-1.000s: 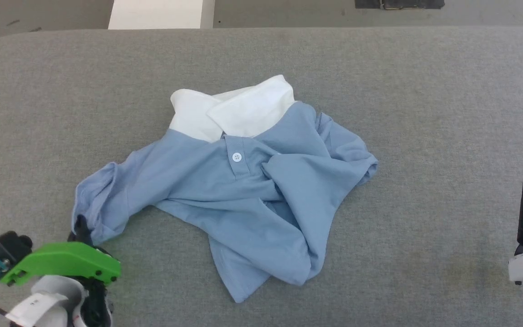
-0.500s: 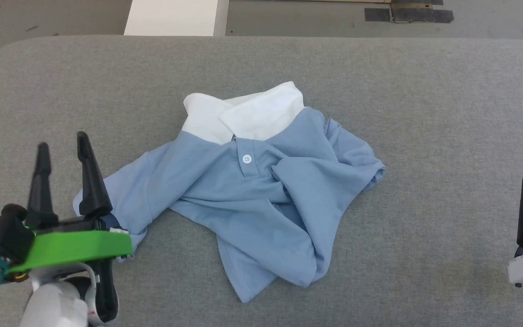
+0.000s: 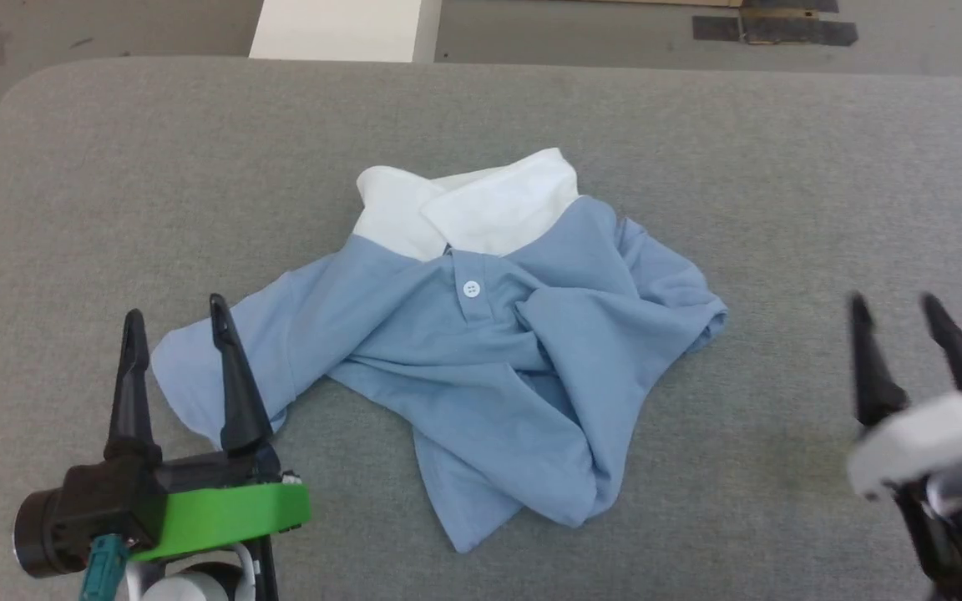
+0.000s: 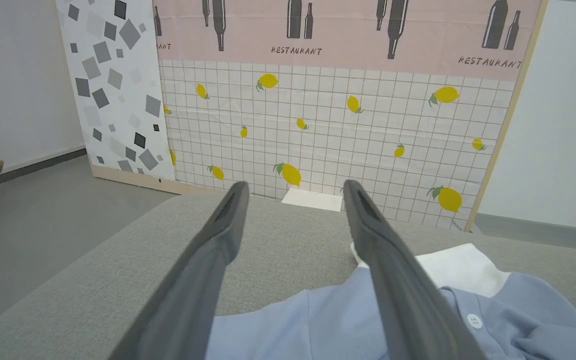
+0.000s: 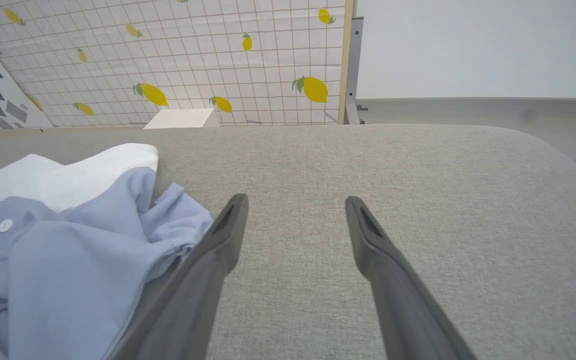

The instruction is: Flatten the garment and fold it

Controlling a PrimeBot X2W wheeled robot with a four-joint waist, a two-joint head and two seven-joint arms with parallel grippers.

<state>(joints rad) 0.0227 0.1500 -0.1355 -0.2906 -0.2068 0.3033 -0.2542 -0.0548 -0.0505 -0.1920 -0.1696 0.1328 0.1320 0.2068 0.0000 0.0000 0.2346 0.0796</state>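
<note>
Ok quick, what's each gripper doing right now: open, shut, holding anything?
Left gripper: open, jaws wide apart at the shirt sleeve, holding nothing.
Right gripper: open, holding nothing, off to the side of the shirt.

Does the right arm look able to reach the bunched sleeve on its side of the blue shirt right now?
Probably yes. Its open fingers hover beside that bunched sleeve of the blue shirt, with just bare grey fabric surface between them and nothing in the way.
</note>
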